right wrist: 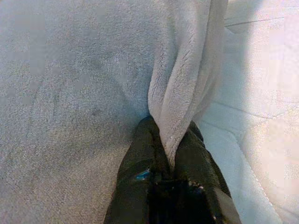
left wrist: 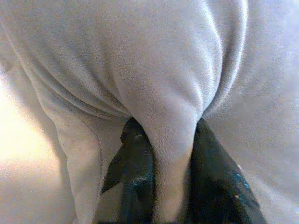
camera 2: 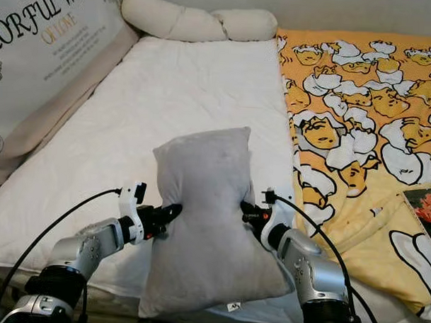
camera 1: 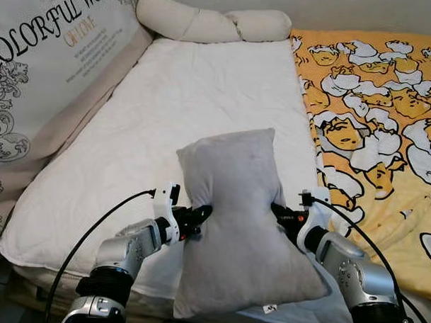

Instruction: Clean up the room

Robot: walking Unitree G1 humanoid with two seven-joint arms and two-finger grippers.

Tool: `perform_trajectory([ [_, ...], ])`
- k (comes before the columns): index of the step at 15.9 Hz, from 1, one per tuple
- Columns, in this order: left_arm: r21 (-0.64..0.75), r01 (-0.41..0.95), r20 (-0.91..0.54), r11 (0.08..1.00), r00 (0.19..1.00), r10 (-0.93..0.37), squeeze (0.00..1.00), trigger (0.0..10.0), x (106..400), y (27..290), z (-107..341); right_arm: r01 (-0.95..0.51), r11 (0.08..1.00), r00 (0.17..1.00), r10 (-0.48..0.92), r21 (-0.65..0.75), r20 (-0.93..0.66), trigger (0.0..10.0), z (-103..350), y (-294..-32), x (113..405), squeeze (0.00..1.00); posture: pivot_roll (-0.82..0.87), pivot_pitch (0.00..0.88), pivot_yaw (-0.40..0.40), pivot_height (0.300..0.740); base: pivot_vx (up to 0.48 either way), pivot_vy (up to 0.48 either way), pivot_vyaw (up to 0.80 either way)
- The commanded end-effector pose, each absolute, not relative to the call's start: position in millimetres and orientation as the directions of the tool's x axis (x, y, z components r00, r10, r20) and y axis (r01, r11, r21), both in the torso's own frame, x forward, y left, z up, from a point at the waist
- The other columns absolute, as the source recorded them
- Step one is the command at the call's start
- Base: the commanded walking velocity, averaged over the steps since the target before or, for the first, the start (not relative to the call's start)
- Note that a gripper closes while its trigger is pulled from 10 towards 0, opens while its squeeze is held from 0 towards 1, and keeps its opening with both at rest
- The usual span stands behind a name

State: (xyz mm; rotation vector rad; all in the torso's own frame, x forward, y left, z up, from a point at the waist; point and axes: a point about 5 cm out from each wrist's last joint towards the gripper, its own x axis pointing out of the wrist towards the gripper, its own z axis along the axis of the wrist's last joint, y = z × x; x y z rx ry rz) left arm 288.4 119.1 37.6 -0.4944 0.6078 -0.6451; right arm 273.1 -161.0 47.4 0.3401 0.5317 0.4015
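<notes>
A grey plush pillow (camera 1: 238, 226) hangs upright between my two arms, above the near edge of the white mattress (camera 1: 168, 110). My left gripper (camera 1: 201, 216) is shut on a fold of its left side, and my right gripper (camera 1: 279, 212) is shut on a fold of its right side. In the left wrist view the black fingers (left wrist: 135, 172) pinch a ridge of grey fabric (left wrist: 168, 140). The right wrist view shows the same pinch, black fingers (right wrist: 149, 158) clamping a fold of pillow (right wrist: 180, 98).
A cream bolster (camera 1: 206, 21) lies across the head of the bed. A printed cushion with lettering (camera 1: 49, 49) leans along the left side. An orange cartoon-print blanket (camera 1: 380, 117) covers the right half. A small dark object (camera 2: 425, 208) lies on it at the right.
</notes>
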Motion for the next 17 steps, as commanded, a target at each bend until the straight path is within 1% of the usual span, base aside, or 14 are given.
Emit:
perform_trajectory([
  [1,-0.598,0.427,-0.344,0.679,0.628,-0.698,0.0,0.0,289,111,43,-0.298,0.851,0.795,0.472,0.432,-0.381,0.0,56,-153,277,0.0,-0.05,0.0,0.093,0.74,0.0,0.0,0.0],
  [2,-0.587,0.443,-0.336,0.677,0.628,-0.702,0.0,0.0,291,111,47,-0.288,0.859,0.807,0.455,0.423,-0.376,0.0,59,-155,279,0.0,-0.06,0.0,0.096,0.74,0.0,0.0,0.0],
  [4,-0.544,0.458,-0.324,0.703,0.658,-0.68,0.0,0.0,296,114,56,-0.291,0.861,0.825,0.446,0.417,-0.346,0.0,67,-156,284,0.0,-0.06,0.0,0.098,0.74,0.0,0.0,0.0],
  [6,-0.461,0.481,-0.286,0.746,0.715,-0.638,0.0,0.0,304,124,78,-0.32,0.855,0.848,0.45,0.407,-0.28,0.0,88,-153,291,0.0,-0.05,0.0,0.096,0.74,0.0,0.0,0.0],
  [7,-0.297,0.504,-0.324,0.811,0.745,-0.583,0.0,0.0,307,131,94,-0.344,0.846,0.86,0.458,0.406,-0.225,0.0,103,-149,295,0.0,-0.05,0.0,0.092,0.74,0.0,0.0,0.0],
  [8,-0.24,0.528,-0.316,0.814,0.751,-0.58,0.0,0.0,307,131,105,-0.36,0.836,0.862,0.468,0.413,-0.195,0.0,111,-146,296,0.0,-0.04,0.0,0.092,0.74,0.0,0.0,0.0],
  [10,-0.265,0.523,-0.177,0.81,0.8,-0.574,0.0,0.0,309,132,143,-0.417,0.803,0.854,0.506,0.425,-0.118,0.0,132,-131,297,0.0,-0.04,0.0,0.099,0.74,0.0,0.0,0.0],
  [11,-0.247,0.516,-0.161,0.82,0.812,-0.56,0.0,0.0,308,134,146,-0.423,0.802,0.855,0.507,0.423,-0.107,0.0,135,-129,297,0.0,-0.04,0.0,0.098,0.74,0.0,0.0,0.0],
  [12,-0.197,0.507,-0.144,0.839,0.832,-0.536,0.0,0.0,306,136,150,-0.417,0.815,0.865,0.492,0.402,-0.098,0.0,138,-127,296,0.0,-0.04,0.0,0.097,0.74,0.0,0.0,0.0],
  [13,-0.138,0.512,-0.114,0.848,0.842,-0.527,0.0,5.6,300,135,151,-0.401,0.831,0.879,0.468,0.387,-0.094,4.7,137,-125,294,0.0,-0.04,0.0,0.101,0.74,0.0,0.0,0.0],
  [14,-0.11,0.511,-0.106,0.852,0.847,-0.522,0.0,10.0,296,132,151,-0.389,0.84,0.886,0.453,0.379,-0.095,10.0,135,-124,291,0.0,-0.04,0.0,0.101,0.74,0.0,0.0,0.0],
  [15,-0.079,0.474,-0.146,0.877,0.864,-0.481,0.0,10.0,293,133,146,-0.369,0.856,0.896,0.432,0.362,-0.107,10.0,133,-124,287,0.0,-0.04,0.0,0.1,0.74,0.0,0.0,0.0],
  [16,-0.024,0.444,-0.138,0.896,0.886,-0.443,0.0,10.0,292,133,145,-0.338,0.887,0.912,0.391,0.316,-0.123,10.0,131,-127,284,0.0,-0.04,0.0,0.096,0.74,0.0,0.0,0.0],
  [17,-0.001,0.436,-0.128,0.9,0.892,-0.433,0.0,10.0,292,133,146,-0.325,0.896,0.918,0.376,0.304,-0.126,10.0,131,-127,283,0.0,-0.04,0.0,0.096,0.74,0.0,0.0,0.0],
])
